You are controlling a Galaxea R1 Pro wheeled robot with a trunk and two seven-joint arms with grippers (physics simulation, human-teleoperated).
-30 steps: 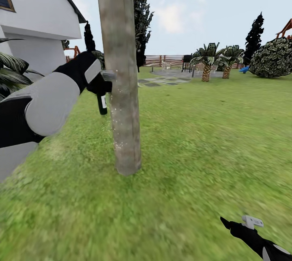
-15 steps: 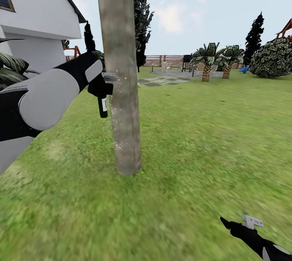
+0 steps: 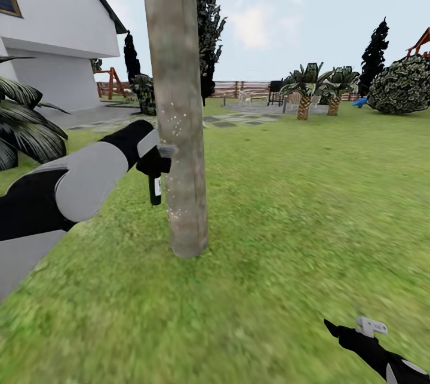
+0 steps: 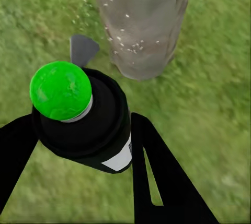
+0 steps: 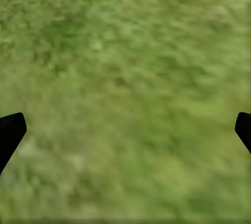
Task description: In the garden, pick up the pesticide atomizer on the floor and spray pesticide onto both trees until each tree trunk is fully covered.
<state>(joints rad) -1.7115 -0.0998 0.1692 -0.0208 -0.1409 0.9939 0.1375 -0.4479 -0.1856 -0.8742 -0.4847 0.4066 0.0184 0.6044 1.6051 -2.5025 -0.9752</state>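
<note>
The left hand (image 3: 156, 163) is clamped on the pesticide atomizer (image 3: 155, 188), one black finger (image 4: 157, 177) on each side of the bottle in the left wrist view. The bottle hangs below the hand, clear of the floor (image 3: 286, 205), just beside the lower half of the tree trunk (image 3: 179, 133). A light grey part of the left wrist points at the trunk, nearly touching the bark in the head view.

The atomizer is the one container here. Its body is dark and opaque, so what it holds cannot be seen. In the left wrist view it shows a bright green rounded end (image 4: 61, 90) ringed by a pale grey band, a near-black cylindrical body and a small white label (image 4: 121, 160) on its side. A grey nozzle tip (image 4: 82, 49) juts toward the trunk.

The trunk is a straight, pale grey-brown mottled column. Small white specks dot the bark around and above the height of the nozzle, and the left wrist view shows more specks on the trunk and over the grass beside it.

The right hand (image 3: 349, 331) hangs low, well apart from the tree, with its fingers spread wide over blurry green grass and nothing between them.
</note>
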